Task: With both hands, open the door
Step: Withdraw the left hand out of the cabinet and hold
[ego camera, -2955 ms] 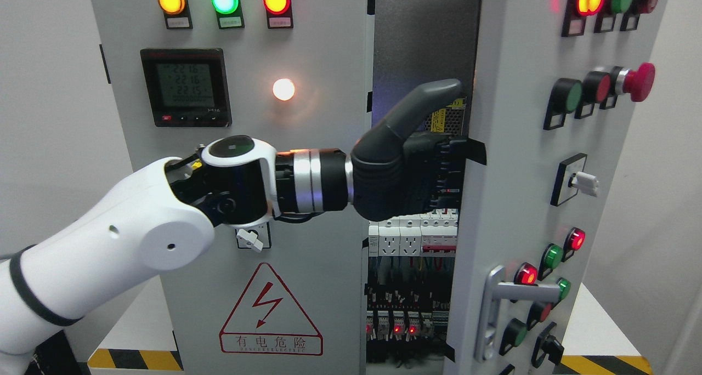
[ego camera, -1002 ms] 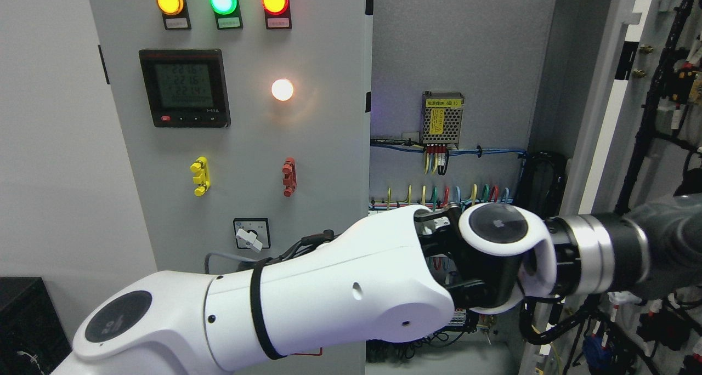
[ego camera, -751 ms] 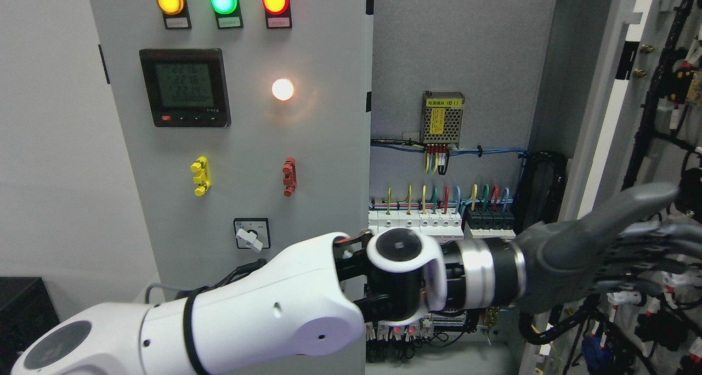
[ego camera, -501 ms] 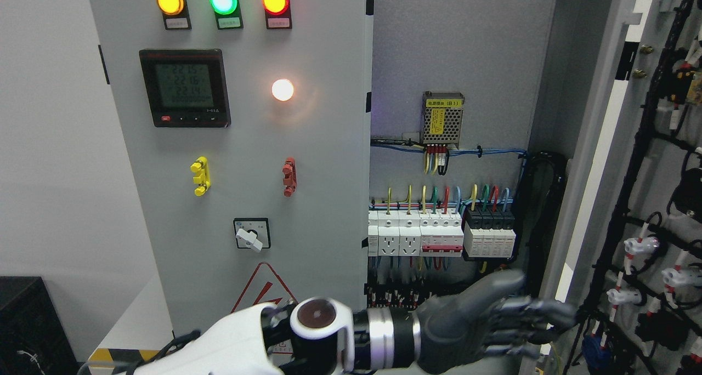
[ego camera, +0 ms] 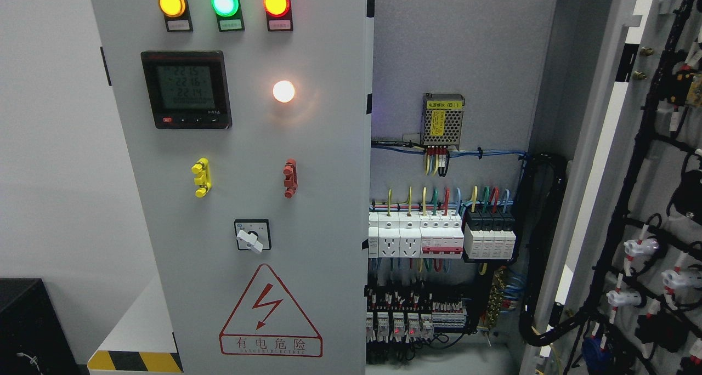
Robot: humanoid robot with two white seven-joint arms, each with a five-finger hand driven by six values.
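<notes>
Head view: no arm, hand or other part of the robot's body is in frame. Casing colour, joints, cables, screws and markings cannot be told from this moment.

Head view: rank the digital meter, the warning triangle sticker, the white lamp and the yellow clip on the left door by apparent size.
1. Warning triangle sticker
2. Digital meter
3. Yellow clip
4. White lamp
</notes>
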